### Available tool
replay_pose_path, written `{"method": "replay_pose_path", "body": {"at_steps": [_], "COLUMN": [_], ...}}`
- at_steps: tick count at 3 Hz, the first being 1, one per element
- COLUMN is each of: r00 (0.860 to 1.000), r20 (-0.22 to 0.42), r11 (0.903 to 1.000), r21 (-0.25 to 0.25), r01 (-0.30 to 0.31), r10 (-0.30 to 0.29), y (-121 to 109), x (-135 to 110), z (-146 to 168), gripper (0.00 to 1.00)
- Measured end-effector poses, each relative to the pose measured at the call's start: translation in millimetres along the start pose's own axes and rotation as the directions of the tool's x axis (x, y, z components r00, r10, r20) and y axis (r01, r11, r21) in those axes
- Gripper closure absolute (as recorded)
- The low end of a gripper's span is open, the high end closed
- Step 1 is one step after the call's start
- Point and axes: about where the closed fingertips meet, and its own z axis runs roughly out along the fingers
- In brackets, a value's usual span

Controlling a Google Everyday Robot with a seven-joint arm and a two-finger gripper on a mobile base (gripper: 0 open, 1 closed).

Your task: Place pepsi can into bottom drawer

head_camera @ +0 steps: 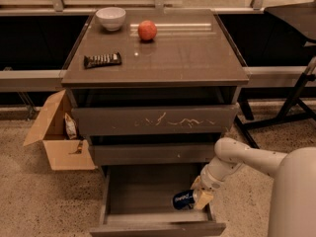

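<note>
Wore smooth off-white shell along arm [247, 158], matte, lit warm. Swelled into rounded elbow, then tapered to ribbed wrist with darker seam rings. Widened at lower right into bulky pale cylindrical body [296, 196]. Ended in tan, blocky gripper [196, 199], sat low at right side of bottom drawer [143, 191], opening at pepsi can [181, 200].

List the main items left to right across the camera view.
cardboard box → white bowl → red apple → pepsi can → gripper, opening at the can's right end, low at the right side of the open bottom drawer. Snack bar left out: it overlaps box and bowl.
</note>
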Motion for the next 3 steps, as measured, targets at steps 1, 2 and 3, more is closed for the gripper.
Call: {"method": "replay_pose_path", "body": {"at_steps": [1,2,3], "r00": [1.000,0.998,0.995], "r20": [0.005,0.018,0.055], "r11": [0.9997,0.9977,0.9960], "r21": [-0.017,-0.034,-0.017], "r01": [0.020,0.059,0.088], "r10": [-0.020,-0.058,-0.087], "y": [-7,-10,-6], "x": [5,10,16], "z": [9,11,-4], "gripper": [0.00,0.00,0.00]}}
